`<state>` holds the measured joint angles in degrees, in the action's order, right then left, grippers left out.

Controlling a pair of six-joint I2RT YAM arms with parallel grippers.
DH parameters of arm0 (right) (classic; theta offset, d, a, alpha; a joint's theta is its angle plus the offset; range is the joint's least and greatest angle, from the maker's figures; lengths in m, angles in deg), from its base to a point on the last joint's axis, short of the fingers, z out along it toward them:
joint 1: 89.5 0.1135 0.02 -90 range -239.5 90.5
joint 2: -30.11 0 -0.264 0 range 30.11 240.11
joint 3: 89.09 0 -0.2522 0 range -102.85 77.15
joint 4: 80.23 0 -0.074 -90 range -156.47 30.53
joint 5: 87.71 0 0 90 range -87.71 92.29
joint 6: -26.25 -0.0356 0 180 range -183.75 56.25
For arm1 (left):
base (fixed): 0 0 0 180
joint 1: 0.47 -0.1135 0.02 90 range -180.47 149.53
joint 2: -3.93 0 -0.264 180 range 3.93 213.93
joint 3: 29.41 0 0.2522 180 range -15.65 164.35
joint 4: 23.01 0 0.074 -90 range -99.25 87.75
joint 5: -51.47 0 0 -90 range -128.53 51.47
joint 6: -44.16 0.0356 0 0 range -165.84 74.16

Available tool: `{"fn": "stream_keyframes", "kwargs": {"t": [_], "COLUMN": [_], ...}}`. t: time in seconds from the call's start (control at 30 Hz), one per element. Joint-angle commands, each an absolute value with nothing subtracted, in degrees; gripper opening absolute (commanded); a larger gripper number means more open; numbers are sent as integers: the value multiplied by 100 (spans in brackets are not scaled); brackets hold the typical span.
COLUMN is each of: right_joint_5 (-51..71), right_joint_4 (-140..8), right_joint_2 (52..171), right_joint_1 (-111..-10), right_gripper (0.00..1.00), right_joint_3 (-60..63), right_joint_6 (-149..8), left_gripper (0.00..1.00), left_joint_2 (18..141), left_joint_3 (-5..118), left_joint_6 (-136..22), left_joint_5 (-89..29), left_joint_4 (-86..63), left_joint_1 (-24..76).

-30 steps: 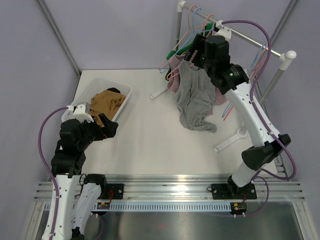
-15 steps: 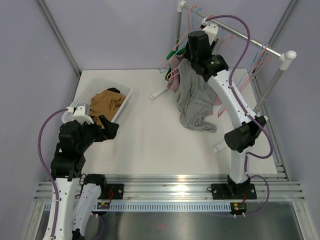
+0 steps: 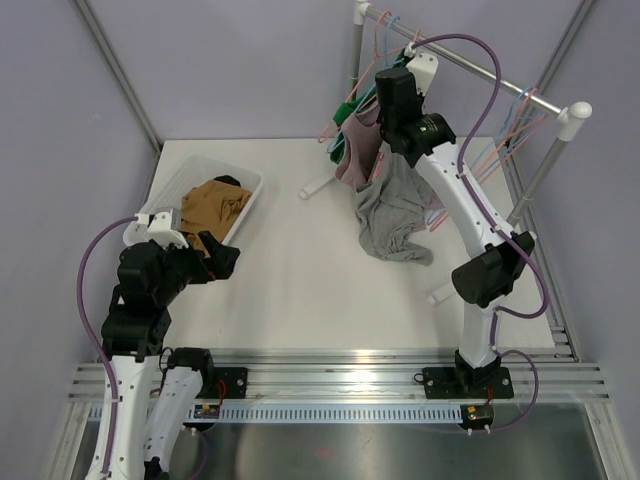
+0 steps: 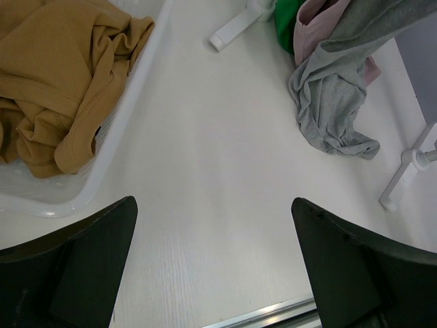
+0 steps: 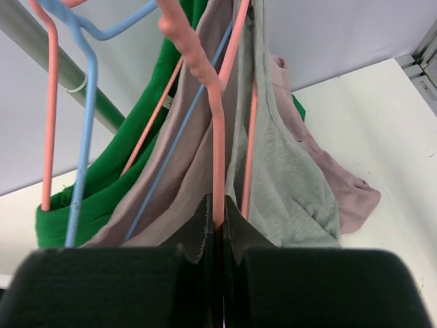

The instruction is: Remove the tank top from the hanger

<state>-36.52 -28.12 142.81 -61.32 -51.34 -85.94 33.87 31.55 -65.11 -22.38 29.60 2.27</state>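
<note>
A grey tank top (image 3: 395, 215) hangs from a pink hanger (image 5: 217, 137) on the rack rail (image 3: 480, 65), and its lower end is bunched on the table. Up at the rail, my right gripper (image 3: 385, 110) is shut on that hanger's thin pink wire, the fingers pinching it (image 5: 217, 212). The grey tank top (image 5: 287, 178) drapes just right of the pinched wire. My left gripper (image 3: 222, 258) hovers open and empty over the table (image 4: 213, 205), far from the grey tank top (image 4: 331, 102).
On the same rail hang a mauve garment (image 5: 184, 184), a green garment (image 5: 116, 178) and blue hangers (image 5: 85, 102). A white bin (image 3: 200, 165) with a brown garment (image 3: 215, 205) sits at the left. The rack's white feet (image 3: 455, 285) stand on the table.
My right gripper has moved left along the rail and closed on the pink hanger wire. The mauve garment swung out a little. The left arm has stayed put.
</note>
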Motion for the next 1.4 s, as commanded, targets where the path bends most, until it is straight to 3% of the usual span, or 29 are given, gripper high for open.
{"fn": "stream_keyframes", "kwargs": {"t": [0.0, 0.4, 0.73, 1.03, 1.17, 1.27, 1.37], "right_joint_5": [-3884, -3630, -2558, -661, 1014, 1851, 2406], "right_joint_4": [-3140, -2921, -3036, -2465, -1981, -1857, -2155], "right_joint_2": [13690, 12996, 11528, 9981, 9445, 9138, 8786], "right_joint_1": [-6076, -6059, -5865, -5874, -5874, -5874, -5874], "right_gripper": [0, 0, 0, 0, 0, 0, 0], "right_joint_3": [-5065, -5179, -3624, -2509, -2121, -1665, -953], "right_joint_6": [-8607, -8624, -8783, -8537, -8344, -8387, -8449], "left_gripper": [99, 99, 99, 99, 99, 99, 99], "left_joint_2": [3346, 3382, 3548, 3671, 3900, 4128, 4408], "left_joint_3": [3128, 3128, 3146, 3260, 3470, 3830, 4269], "left_joint_6": [-6456, -6474, -6474, -6482, -6702, -6887, -7001], "left_joint_5": [-2033, -2060, -2060, -1831, -1471, -1654, -2188], "left_joint_4": [2626, 2626, 2643, 2538, 2354, 2231, 2029], "left_joint_1": [252, 260, 260, 260, 339, 751, 1802]}}
